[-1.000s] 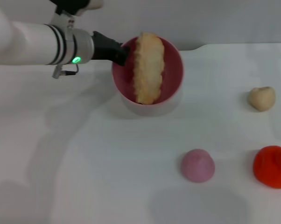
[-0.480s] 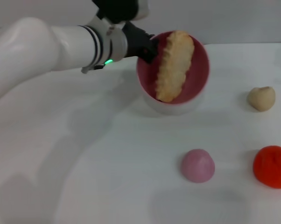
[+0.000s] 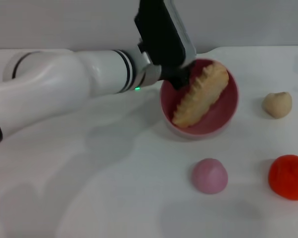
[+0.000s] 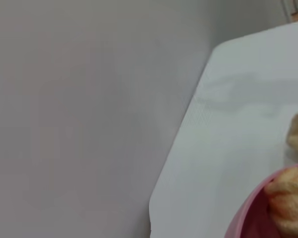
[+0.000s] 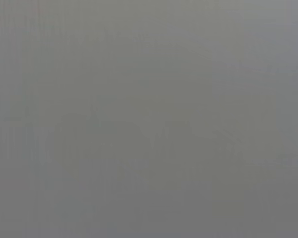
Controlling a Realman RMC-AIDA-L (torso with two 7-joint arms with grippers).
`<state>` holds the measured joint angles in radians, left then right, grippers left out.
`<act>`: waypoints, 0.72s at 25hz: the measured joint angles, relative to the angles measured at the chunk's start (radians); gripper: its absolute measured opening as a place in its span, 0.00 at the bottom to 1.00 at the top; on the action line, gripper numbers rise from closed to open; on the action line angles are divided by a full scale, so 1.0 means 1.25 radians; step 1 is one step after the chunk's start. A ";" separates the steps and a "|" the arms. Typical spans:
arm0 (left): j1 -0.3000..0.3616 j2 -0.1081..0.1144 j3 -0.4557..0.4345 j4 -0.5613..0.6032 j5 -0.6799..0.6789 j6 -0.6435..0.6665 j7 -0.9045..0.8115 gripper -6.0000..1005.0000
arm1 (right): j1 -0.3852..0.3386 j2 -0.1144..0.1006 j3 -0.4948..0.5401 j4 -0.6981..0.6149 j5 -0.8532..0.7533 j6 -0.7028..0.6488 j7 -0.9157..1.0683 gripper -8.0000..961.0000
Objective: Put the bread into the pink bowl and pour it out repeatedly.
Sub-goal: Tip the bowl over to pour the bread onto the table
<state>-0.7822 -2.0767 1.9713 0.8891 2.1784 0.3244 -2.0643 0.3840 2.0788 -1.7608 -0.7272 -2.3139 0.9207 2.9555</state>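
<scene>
Bread (image 3: 200, 99), ridged tan loaf, lies diagonally inside pink bowl (image 3: 223, 119), at 1 o'clock of table (image 3: 114, 188). Bowl glossy, round, tipped toward camera. Beige lump (image 3: 277, 104) at 3 o'clock of bowl, small pink dome (image 3: 209, 175) at 6, red-orange lump (image 3: 288, 176) at 4-5; all apart from bowl. Left gripper (image 3: 179, 81) clamps bowl rim at 10 o'clock. Right gripper unseen.

A small beige lump (image 3: 277, 104) sits near the white table's (image 3: 114, 198) right edge. A red-orange lump (image 3: 288, 177) lies nearer the front, with a solid pink dome (image 3: 209, 175) just left of it.
</scene>
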 joint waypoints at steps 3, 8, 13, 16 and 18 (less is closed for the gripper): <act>0.008 0.000 0.031 0.012 0.001 -0.033 0.022 0.05 | 0.000 0.000 -0.002 0.000 0.000 0.000 0.000 0.49; 0.009 0.000 0.064 0.024 0.002 -0.053 0.068 0.05 | 0.000 0.000 -0.006 0.001 0.000 0.001 0.000 0.49; 0.019 0.000 0.104 0.043 0.002 -0.079 0.144 0.05 | 0.000 0.000 -0.013 0.001 0.000 0.001 0.000 0.49; 0.028 0.000 0.135 0.049 0.002 -0.136 0.176 0.05 | 0.000 0.000 -0.019 0.000 0.000 0.001 0.000 0.49; 0.034 -0.001 0.151 0.049 0.002 -0.181 0.186 0.05 | 0.001 0.000 -0.023 -0.001 -0.001 0.001 0.000 0.49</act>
<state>-0.7401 -2.0775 2.1599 0.9505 2.1813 0.0976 -1.8319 0.3856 2.0785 -1.7890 -0.7278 -2.3146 0.9221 2.9556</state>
